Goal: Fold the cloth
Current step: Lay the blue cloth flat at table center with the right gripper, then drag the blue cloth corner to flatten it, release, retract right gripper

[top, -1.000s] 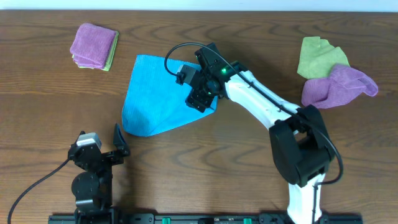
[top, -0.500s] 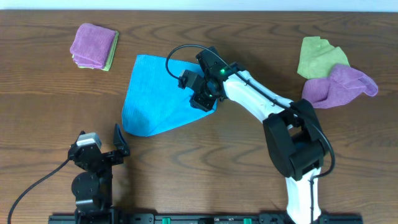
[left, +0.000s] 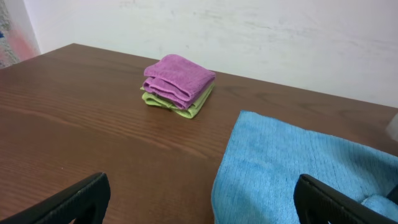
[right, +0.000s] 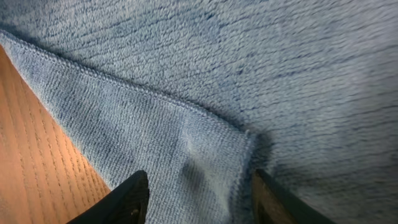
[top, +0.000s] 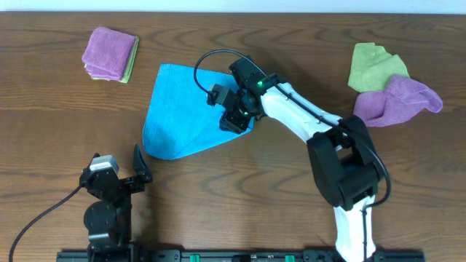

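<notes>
The blue cloth [top: 182, 109] lies flat on the wooden table, a rough four-sided shape with its right corner folded over. My right gripper [top: 234, 116] sits low on that right corner. In the right wrist view its fingers [right: 199, 199] are spread open, with the cloth's hemmed edge [right: 186, 118] between them. My left gripper [top: 120, 175] rests open and empty at the front left. In the left wrist view its fingers [left: 199, 199] frame the cloth's near edge [left: 298, 162].
A folded purple cloth on a green one [top: 109, 53] is stacked at the back left and also shows in the left wrist view [left: 179, 84]. A crumpled green cloth [top: 375, 65] and a crumpled purple cloth [top: 397, 100] lie at the back right.
My right gripper has lowered slightly over the cloth's right corner. The left arm has not moved.
</notes>
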